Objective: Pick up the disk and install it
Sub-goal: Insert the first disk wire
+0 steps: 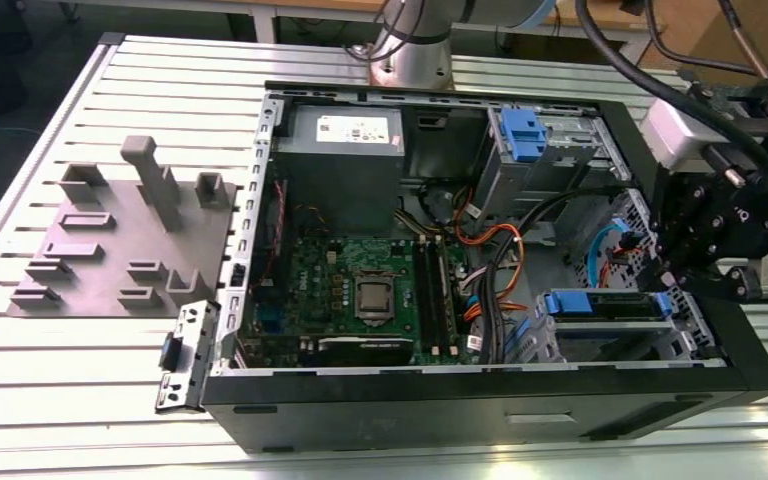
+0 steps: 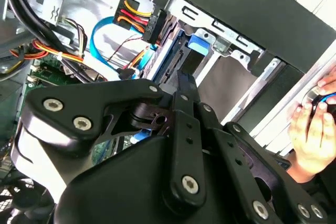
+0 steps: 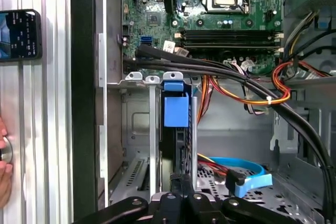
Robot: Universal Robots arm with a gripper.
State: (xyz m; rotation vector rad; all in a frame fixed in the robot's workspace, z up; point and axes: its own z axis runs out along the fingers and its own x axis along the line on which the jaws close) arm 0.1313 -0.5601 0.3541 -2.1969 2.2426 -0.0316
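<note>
The disk [image 1: 607,305], silver-grey with blue rails, lies inside the lower drive bay of the open computer case [image 1: 491,390], at the exterior view's right. In the first wrist view the disk [image 3: 176,114] stands edge-on in the bay slot, its blue tab facing the motherboard. My black gripper [image 1: 671,278] hangs over the case's right wall, right at the disk's outer end. In both wrist views the fingers are drawn together into one narrow tip, gripper [image 3: 181,184] and gripper [image 2: 185,80], meeting the dark end of the disk [image 2: 169,62].
The case holds a green motherboard [image 1: 371,290], a grey power supply [image 1: 344,130], orange and black cables [image 3: 252,95] and a blue data cable [image 3: 241,174] beside the bay. An upper bay has a blue caddy [image 1: 524,135]. A grey fixture plate [image 1: 117,240] lies left. A person's hand [image 2: 315,124] rests outside the case.
</note>
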